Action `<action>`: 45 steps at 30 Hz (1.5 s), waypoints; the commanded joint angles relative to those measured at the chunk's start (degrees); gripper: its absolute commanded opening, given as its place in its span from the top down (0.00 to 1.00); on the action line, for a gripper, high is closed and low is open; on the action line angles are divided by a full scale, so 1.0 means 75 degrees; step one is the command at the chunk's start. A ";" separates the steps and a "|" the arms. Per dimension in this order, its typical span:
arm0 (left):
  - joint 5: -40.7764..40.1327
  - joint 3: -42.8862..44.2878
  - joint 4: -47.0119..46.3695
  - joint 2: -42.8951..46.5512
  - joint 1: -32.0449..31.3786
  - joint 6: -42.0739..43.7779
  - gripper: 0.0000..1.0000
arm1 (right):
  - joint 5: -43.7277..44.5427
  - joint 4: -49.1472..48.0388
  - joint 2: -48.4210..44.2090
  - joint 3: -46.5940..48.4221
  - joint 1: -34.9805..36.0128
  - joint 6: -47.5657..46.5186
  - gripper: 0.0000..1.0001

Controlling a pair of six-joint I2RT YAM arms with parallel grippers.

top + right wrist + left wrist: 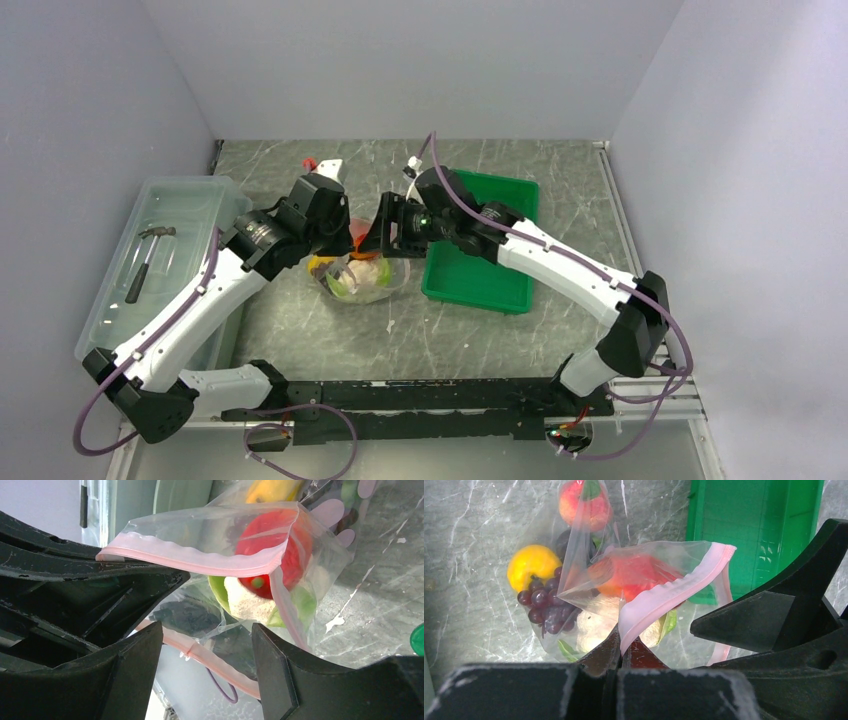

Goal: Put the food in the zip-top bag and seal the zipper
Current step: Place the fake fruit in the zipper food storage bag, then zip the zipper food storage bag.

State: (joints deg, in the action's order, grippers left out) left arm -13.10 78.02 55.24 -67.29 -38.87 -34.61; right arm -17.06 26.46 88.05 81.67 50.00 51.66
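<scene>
- You have a grey, marbled tabletop [440, 335].
- On your left, a translucent plastic bin [195, 205] sits on it.
- Right of centre lies a green tray [475, 282].
- Between them, the clear zip-top bag [365, 282] rests on it, just beside the tray.

One desk [450, 340], tallied from where I stand. I have two arms, my left arm [200, 300] and my right arm [560, 265]. I also have two end effectors, the left end effector [620, 647] and the right end effector [205, 642].

There is one clear zip-top bag [579, 555] with one zipper [200, 562], which shows as two pink lips.

The toy foods number at least seven:
- one dark purple grape bunch [546, 607]
- one orange-yellow fruit [531, 565]
- one red tomato piece [639, 575]
- one pale leafy vegetable [596, 622]
- one pink-red round piece [584, 505]
- one orange piece
- one dark round piece

There is also one green tray [480, 270], one translucent bin [190, 200] and one hammer [148, 258]. That makes three containers in all: bag, tray and bin.
</scene>
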 commanded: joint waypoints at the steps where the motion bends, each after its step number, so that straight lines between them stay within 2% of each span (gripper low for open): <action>1: 0.0124 0.0005 -0.0451 0.0275 -0.0013 -0.0234 1.00 | 0.0366 -0.0055 -0.0507 0.0304 0.0104 -0.0116 0.31; 15: 0.0021 0.0155 -0.0660 0.0203 -0.0010 -0.0695 1.00 | 0.1347 0.0474 -0.2216 -0.0538 0.0540 -0.1522 0.32; 20: -0.0125 0.0197 -0.0846 0.0339 -0.0012 -0.1029 1.00 | 0.2458 0.0568 -0.2486 -0.0810 0.1152 -0.1697 0.33; 33: -0.0634 0.0331 -0.1171 0.0788 -0.0013 -0.1895 1.00 | 0.5569 0.1054 -0.1947 -0.0203 0.2914 -0.1964 0.33; 45: -0.0736 0.0156 -0.1591 0.1003 -0.0014 -0.2491 1.00 | 0.6496 0.1381 -0.0830 0.0934 0.3353 -0.1679 0.31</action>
State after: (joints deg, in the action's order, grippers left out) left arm -16.88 78.13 49.93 -62.33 -38.87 -50.28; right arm 27.11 34.98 80.29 84.07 74.89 37.95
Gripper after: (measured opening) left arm 0.009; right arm 0.684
